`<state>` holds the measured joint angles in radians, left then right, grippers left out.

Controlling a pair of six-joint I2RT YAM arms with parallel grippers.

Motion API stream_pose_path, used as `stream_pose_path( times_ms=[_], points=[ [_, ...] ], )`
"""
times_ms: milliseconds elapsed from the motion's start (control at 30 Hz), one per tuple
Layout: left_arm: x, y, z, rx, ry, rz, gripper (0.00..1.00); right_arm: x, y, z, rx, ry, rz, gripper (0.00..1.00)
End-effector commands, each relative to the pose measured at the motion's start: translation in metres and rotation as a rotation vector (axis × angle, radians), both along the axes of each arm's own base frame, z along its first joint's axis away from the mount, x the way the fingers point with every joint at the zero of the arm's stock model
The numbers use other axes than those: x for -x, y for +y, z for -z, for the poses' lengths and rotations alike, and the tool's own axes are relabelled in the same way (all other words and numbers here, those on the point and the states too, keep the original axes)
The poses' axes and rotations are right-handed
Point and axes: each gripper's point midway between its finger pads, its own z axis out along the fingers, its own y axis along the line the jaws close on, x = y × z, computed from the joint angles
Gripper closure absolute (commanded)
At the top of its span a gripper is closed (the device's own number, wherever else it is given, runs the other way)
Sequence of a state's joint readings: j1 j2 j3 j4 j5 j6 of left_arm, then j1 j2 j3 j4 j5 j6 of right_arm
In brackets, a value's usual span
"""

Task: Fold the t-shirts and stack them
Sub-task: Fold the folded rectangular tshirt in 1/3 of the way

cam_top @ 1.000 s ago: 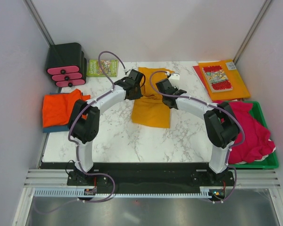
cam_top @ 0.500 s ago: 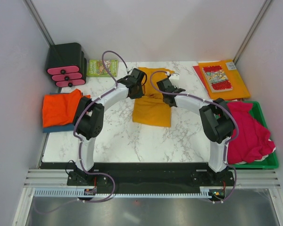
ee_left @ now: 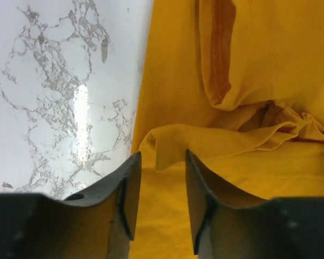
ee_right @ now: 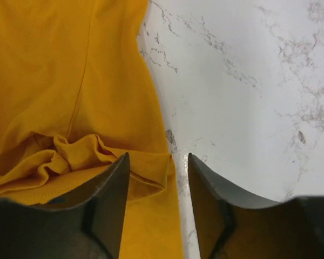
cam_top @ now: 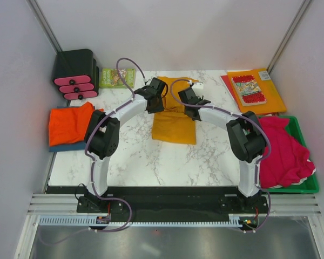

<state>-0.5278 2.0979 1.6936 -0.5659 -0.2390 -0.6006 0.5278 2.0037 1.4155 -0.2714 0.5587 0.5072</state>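
— Where is the mustard t-shirt (cam_top: 175, 127)?
— In the middle of the counter (cam_top: 151, 156), a narrow oblong, with its middle under both arms.
— And the jaws?
— Both pairs are spread, pinching nothing. The left jaws stand over a rumpled fold at one side edge of the shirt (ee_left: 259, 54), and cloth shows in their gap. The right jaws stand over the opposite edge (ee_right: 54, 65), with bunched cloth on one side and bare marble (ee_right: 248, 81) on the other.
— Touching?
— Can't tell.

Ahead of me the mustard t-shirt (cam_top: 174, 125) lies in the middle, folded narrow, bunched halfway along; the red-orange t-shirt (cam_top: 67, 123) rests folded on the blue t-shirt (cam_top: 62, 147), left; crimson-pink t-shirts (cam_top: 286, 154) heap right.
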Motion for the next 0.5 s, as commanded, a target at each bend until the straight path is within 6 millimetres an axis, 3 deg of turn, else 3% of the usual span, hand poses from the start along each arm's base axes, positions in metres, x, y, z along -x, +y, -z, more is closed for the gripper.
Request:
stream_pose_path(
  times_ms=[0,33,100,167,200,233,267,333,467],
  points=[
    [0.000,0.013,-0.033,-0.003,-0.069,-0.066,0.49,0.001,0.008,-0.060,-0.031,-0.164,-0.009,0.38],
    [0.002,0.015,-0.050,0.009,-0.100,-0.071,0.45,0.005,0.007,-0.077,-0.040,-0.194,-0.008,0.36],
    [0.013,0.017,-0.053,0.013,-0.100,-0.067,0.43,0.021,0.017,-0.077,-0.040,-0.185,-0.048,0.34],
    [0.024,0.011,-0.064,0.034,-0.119,-0.047,0.44,0.040,0.027,-0.074,-0.071,-0.170,-0.074,0.44],
    [0.035,0.011,-0.052,0.029,-0.091,-0.036,0.47,0.047,0.031,-0.069,-0.088,-0.158,-0.084,0.54],
    [0.042,0.008,-0.050,0.033,-0.085,-0.025,0.55,0.057,0.031,-0.058,-0.095,-0.132,-0.093,0.84],
    [0.046,0.005,-0.049,0.043,-0.091,-0.021,0.59,0.065,0.039,-0.051,-0.118,-0.115,-0.100,0.96],
    [0.065,0.003,-0.024,0.036,-0.039,-0.001,0.72,0.076,0.040,-0.026,-0.112,-0.059,-0.107,1.00],
    [0.091,-0.005,0.016,0.047,0.053,0.040,0.85,0.094,0.045,0.011,-0.114,0.027,-0.121,1.00]
  ],
)
